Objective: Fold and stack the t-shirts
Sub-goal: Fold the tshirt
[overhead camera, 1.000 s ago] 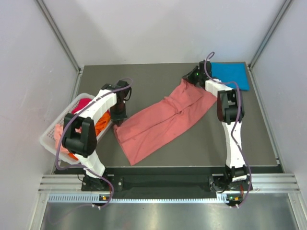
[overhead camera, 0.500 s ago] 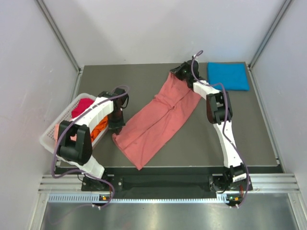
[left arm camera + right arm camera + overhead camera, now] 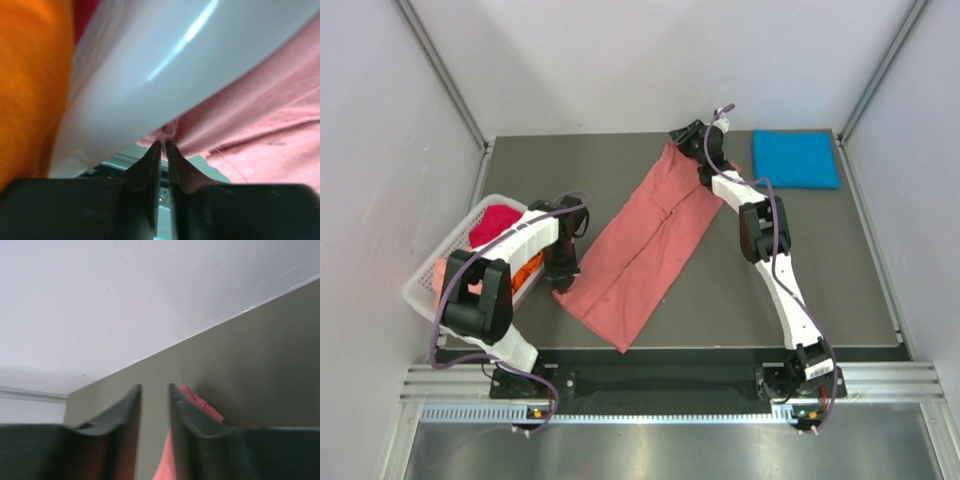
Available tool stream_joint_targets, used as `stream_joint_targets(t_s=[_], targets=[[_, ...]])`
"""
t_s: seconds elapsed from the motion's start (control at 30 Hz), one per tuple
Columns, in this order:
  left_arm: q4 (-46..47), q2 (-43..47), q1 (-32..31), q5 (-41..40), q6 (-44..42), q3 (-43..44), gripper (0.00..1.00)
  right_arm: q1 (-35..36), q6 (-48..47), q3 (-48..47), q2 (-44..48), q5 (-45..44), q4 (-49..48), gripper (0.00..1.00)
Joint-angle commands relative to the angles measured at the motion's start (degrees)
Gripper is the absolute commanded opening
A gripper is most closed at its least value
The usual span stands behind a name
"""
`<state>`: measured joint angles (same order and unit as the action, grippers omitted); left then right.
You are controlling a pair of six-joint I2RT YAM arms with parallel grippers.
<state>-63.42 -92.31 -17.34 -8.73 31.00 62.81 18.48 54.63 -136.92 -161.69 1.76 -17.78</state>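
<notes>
A salmon-pink t-shirt lies stretched in a diagonal band across the dark table. My left gripper is shut on its near-left corner beside the basket. In the left wrist view the fingers pinch a fold of pink cloth. My right gripper has let go of the shirt's far corner near the back edge. In the right wrist view its fingers stand close together with pink cloth beside and below them. A folded bright blue t-shirt lies at the back right.
A white slatted basket sits at the left edge, holding magenta, orange and pale pink shirts. Its rim fills the left wrist view, close above the fingers. Walls close the back and both sides.
My right gripper moved left along the back edge, dragging the shirt's far end away from the blue shirt. My left gripper moved slightly nearer. The shirt now lies steeper.
</notes>
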Motion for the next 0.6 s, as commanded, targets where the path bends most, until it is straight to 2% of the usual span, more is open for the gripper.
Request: stream_joint_targets(t_s=[0.0, 0.07, 0.1, 0.2, 0.3, 0.37, 0.43, 0.53, 0.57], targets=[[0.1, 0.1, -0.2, -4.3, 0.9, 0.6, 0.17, 0.2, -5.4, -2.2, 1.5, 0.5, -5.0, 0.33], [-0.6, 0.6, -0.3, -5.6, 0.8, 0.8, 0.20, -0.5, -6.0, 3.1, 5.7, 4.0, -5.9, 0.44], [-0.8, 0.9, -0.3, -7.2, 0.9, 0.8, 0.22, -0.8, -6.5, 9.8, 7.4, 7.6, -8.5, 0.55], [-0.3, 2.7, -0.4, -8.8, 0.8, 2.0, 0.25, -1.6, -9.4, 19.7, 14.7, 10.7, -8.0, 0.64], [-0.6, 3.0, -0.8, -13.8, 0.6, 5.5, 0.26, -2.5, -13.1, 28.4, 23.0, 10.6, -5.8, 0.68], [-1.7, 2.3, -1.4, -20.4, 1.5, 7.6, 0.27, -2.9, -15.0, 33.3, 30.2, 8.8, -5.2, 0.70], [-3.7, 1.8, -2.3, -22.5, 1.9, 11.1, 0.27, -3.2, -16.7, 39.3, 36.7, 7.7, -4.9, 0.70], [-0.7, 2.8, -5.7, -18.1, 0.6, 13.6, 0.27, -3.6, -19.0, 42.1, 42.5, 6.0, 1.6, 0.71], [1.0, 3.2, -6.9, -13.3, -0.8, 13.7, 0.27, -3.8, -19.7, 41.7, 43.3, 5.3, 4.8, 0.71]])
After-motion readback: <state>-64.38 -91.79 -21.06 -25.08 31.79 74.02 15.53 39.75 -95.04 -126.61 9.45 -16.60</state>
